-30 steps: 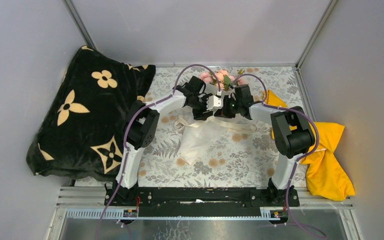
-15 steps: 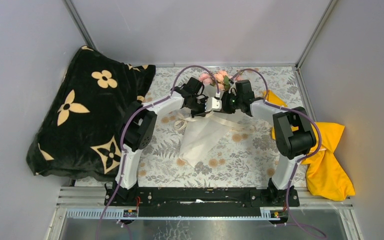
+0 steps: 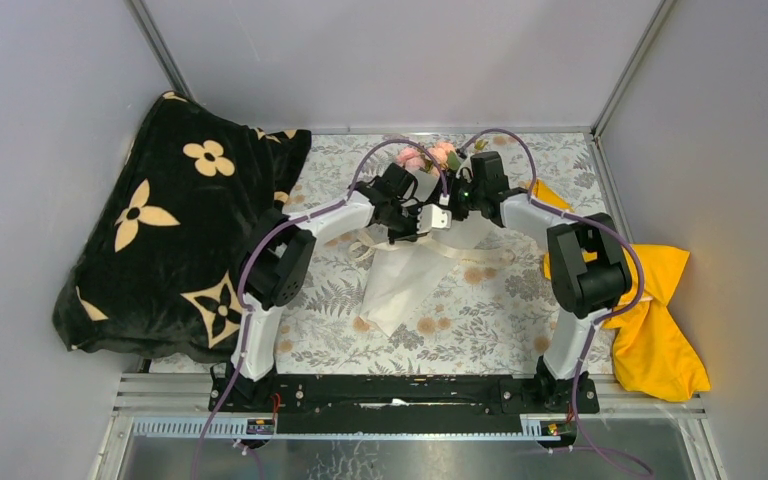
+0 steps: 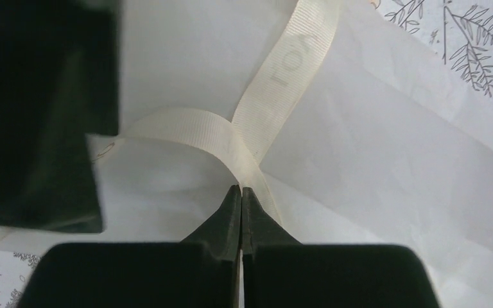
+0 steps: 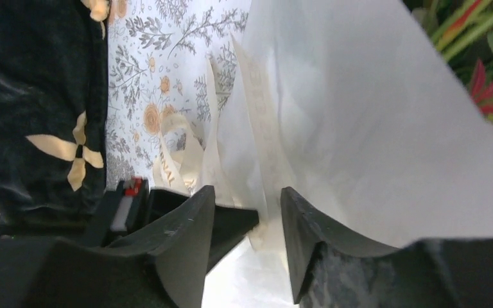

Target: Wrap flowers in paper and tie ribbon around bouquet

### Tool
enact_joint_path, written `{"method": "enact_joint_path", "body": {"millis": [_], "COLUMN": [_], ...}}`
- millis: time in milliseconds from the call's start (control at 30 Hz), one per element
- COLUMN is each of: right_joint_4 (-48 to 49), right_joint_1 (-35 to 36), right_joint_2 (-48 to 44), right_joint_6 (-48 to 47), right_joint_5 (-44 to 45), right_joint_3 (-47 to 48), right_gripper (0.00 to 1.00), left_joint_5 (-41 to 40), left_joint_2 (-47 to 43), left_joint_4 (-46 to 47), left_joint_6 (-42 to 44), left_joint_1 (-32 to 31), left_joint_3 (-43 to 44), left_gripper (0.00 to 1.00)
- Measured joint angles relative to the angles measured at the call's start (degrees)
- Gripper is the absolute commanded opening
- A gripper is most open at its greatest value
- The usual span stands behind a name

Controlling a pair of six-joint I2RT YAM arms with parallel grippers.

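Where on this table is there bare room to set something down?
Bare tablecloth lies between the paper cone and the black base rail, and nearer the yellow cloth. It is crowded farther back, where the left pincer and right pincer meet over the ribbon.

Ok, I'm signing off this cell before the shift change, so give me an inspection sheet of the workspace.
Surface: grey floral tablecloth, lying flat.
Job's things: pink flowers in a white paper cone; cream ribbon crossed over the paper.
Clutter: black blanket at left; yellow cloth at right.
Grippers: left pincer shut on the ribbon; right pincer open at the paper.
Cables: purple cables arching over both arms.
Surroundings: plain grey walls.
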Motion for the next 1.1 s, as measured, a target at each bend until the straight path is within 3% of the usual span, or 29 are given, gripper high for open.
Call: {"method": "enact_joint_path", "body": {"millis": [100, 167, 400, 567, 733, 967, 1100], "right_joint_4": [0.0, -0.4, -3.1, -4.3, -9.0, -14.4, -16.8], "right_joint_1": [0.0, 0.0, -0.1, -0.1, -0.2, -0.5, -1.1], "right_joint_2": [2.5, 3.7, 4.8, 4.8, 4.8, 3.5, 1.0], "right_joint_6": [0.1, 0.2, -1.0, -3.7, -8.6, -13.5, -14.2], "right_joint_5": [0.2, 0.6, 1.4, -0.9, -4.8, -9.1, -9.3], "right_joint_3": [2.5, 3.2, 3.2, 1.3, -0.7, -3.5, -4.2], "right_gripper": [0.22, 0.14, 0.06, 0.12, 0.24, 0.32, 0.43], "left_joint_5": [-0.4, -0.6, -0.6, 0.0, 1.5, -0.3, -1.6], "left_joint_2": [-0.2, -0.8, -6.1, -9.0, -9.1, -8.9, -8.0], "left_joint_4": [0.2, 0.3, -1.8, -4.2, -4.6, -0.5, 3.0], "left_joint_6": [0.0, 0.0, -0.1, -1.9, -7.5, -15.3, -18.4], "left_joint_1": [-0.6, -1.1, -2.4, -3.3, -3.3, -3.3, -3.3], "left_joint_3": [-0.6, -1.5, -1.8, 1.3, 3.8, 3.8, 3.2], "left_gripper": [0.00, 0.00, 0.00, 0.00, 0.00, 0.00, 0.00]}}
